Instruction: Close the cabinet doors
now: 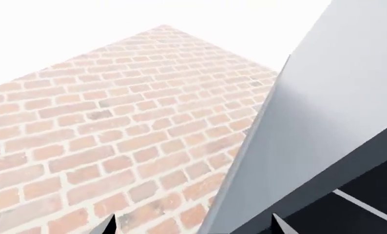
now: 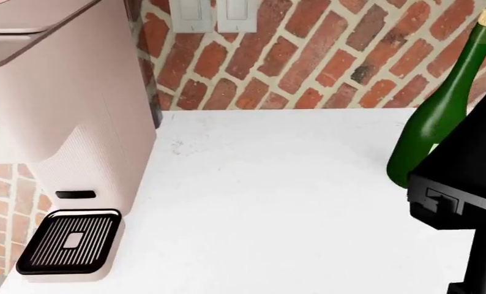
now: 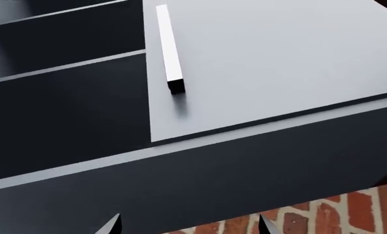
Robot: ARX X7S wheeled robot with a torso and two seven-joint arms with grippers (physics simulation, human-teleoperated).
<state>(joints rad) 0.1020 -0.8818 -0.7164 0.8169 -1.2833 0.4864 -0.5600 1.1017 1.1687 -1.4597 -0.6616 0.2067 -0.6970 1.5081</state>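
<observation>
Cabinet doors are partly done, I judge: beyond the right gripper (image 3: 187,225), its tips spread and empty, one door (image 3: 278,58) lies shut at upper right, shelves exposed at left. The left gripper (image 1: 193,226), also parted, faces the other door's (image 1: 323,122) free edge, with clear swing room.

In the head view, the counter (image 2: 267,196) runs back to a brick wall (image 2: 308,55). A coffee machine (image 2: 55,122) stands on the counter's left side, its drip tray (image 2: 70,241) at its front. A bottle (image 2: 443,101) stands upright on the right, near the wall, with the robot's right arm (image 2: 463,184) in front of it. Two wall switches (image 2: 214,15) sit on the wall above the counter. In the right wrist view, a cabinet door (image 3: 271,63) carrying a handle (image 3: 168,48) lies beside open shelves (image 3: 63,73).
</observation>
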